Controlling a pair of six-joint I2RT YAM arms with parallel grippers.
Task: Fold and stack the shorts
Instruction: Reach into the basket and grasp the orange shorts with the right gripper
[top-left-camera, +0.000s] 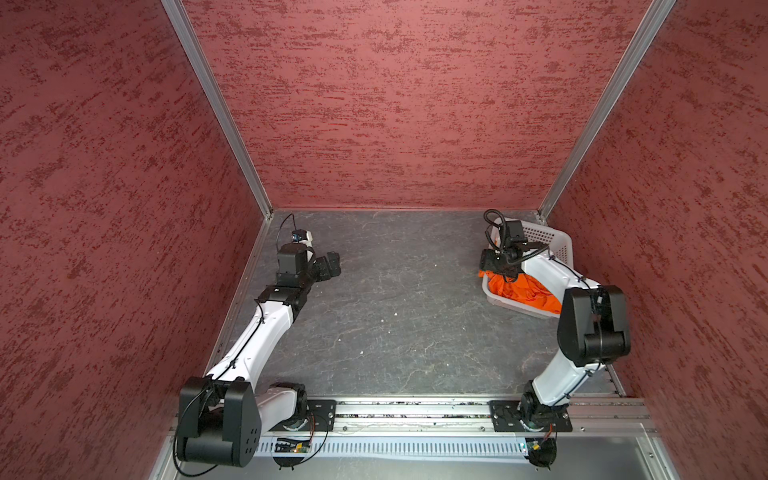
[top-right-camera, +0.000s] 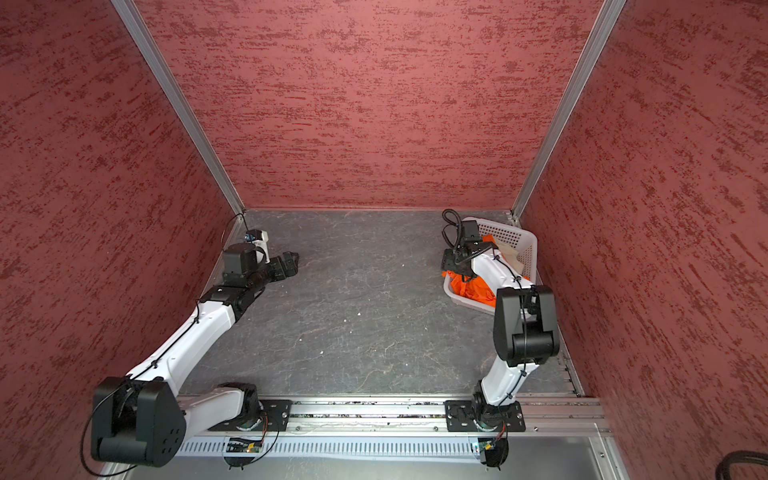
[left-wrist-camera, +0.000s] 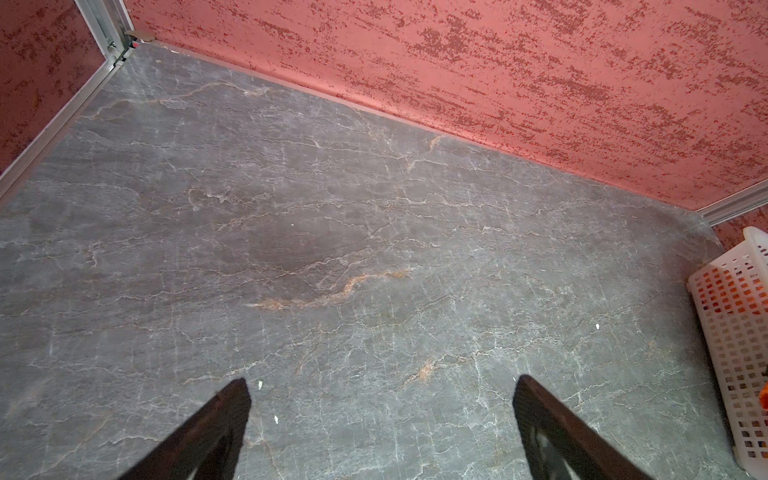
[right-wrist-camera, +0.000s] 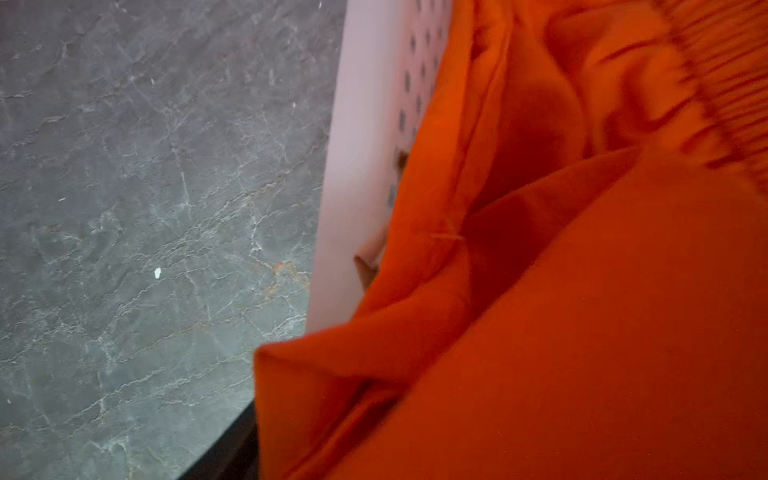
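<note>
The bright orange shorts (top-left-camera: 524, 296) (top-right-camera: 474, 289) lie bunched in the white perforated basket (top-left-camera: 550, 243) (top-right-camera: 517, 239) at the back right, and one fold hangs over its near-left rim. A bit of the beige shorts (top-right-camera: 509, 254) shows deeper in the basket. My right gripper (top-left-camera: 498, 271) (top-right-camera: 456, 271) is down in the orange cloth at that rim. In the right wrist view the orange shorts (right-wrist-camera: 582, 332) cover the jaws; only one dark finger (right-wrist-camera: 232, 449) shows, so the grip is unclear. My left gripper (top-left-camera: 332, 266) (left-wrist-camera: 380, 386) hovers open and empty over the bare table at the back left.
The grey marbled table (top-left-camera: 395, 311) is closed in by red walls at the back and both sides. The basket wall (left-wrist-camera: 735, 332) (right-wrist-camera: 361, 166) stands near the back right corner. A metal rail (top-left-camera: 415, 411) carrying both arm bases runs along the front edge.
</note>
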